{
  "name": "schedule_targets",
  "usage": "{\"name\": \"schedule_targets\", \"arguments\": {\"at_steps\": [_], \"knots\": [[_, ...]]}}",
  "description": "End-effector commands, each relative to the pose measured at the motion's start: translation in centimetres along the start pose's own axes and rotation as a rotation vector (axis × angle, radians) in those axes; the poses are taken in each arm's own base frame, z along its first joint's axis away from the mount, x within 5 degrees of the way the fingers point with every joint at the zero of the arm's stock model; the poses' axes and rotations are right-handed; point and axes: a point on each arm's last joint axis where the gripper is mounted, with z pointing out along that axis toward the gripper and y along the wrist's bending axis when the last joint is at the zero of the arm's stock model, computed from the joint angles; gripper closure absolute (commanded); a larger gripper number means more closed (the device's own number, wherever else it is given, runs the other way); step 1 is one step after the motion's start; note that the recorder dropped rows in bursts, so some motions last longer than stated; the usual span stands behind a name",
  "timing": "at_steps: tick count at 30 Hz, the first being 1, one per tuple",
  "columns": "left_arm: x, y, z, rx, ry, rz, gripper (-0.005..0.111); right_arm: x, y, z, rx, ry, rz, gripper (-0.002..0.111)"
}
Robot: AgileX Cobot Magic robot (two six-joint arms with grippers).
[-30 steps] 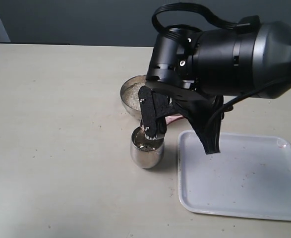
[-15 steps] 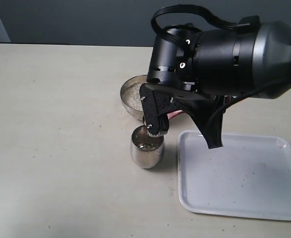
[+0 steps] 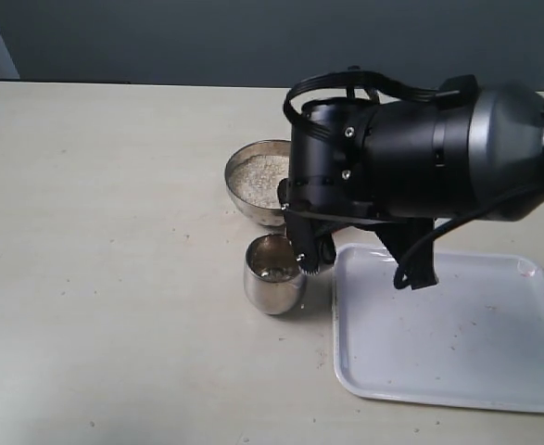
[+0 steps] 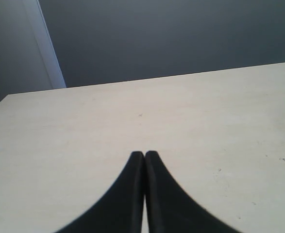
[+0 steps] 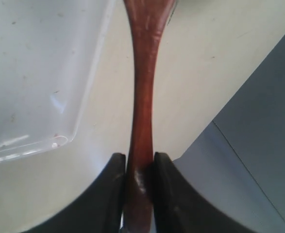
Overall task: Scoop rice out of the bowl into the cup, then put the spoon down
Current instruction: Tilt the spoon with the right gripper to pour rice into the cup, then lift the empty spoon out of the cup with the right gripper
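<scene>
One step clearly remains for you: the right gripper, jaws narrowed onto the handle of the slender reddish-brown wooden spoon, hangs just beside the small shiny steel cup, near the wide metal bowl of white rice, with the spoon not yet set down.

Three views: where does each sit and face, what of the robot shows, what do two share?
Exterior: raised, off the arms, looking down at table, cup and bowl; right arm shows.
Left wrist: looks past shut left gripper across the table.
Right wrist: looks along the spoon clamped in the right gripper.
Shared: exterior and right wrist show the tray.
</scene>
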Motion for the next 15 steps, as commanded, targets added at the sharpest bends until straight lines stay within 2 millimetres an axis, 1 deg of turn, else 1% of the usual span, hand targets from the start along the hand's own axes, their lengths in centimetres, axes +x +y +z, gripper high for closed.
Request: {"name": "schedule_targets", "arguments": {"at_steps": [1,15], "knots": [[-0.17,-0.01,-0.07,0.004,-0.010,-0.005,0.106,-0.72,0.41,-0.76,0.030,-0.008,-0.027,0.109],[-0.17,-0.01,-0.07,0.004,-0.010,-0.005,0.106,-0.93,0.10,-1.29,0.105,0.006,-0.067,0.109]]}}
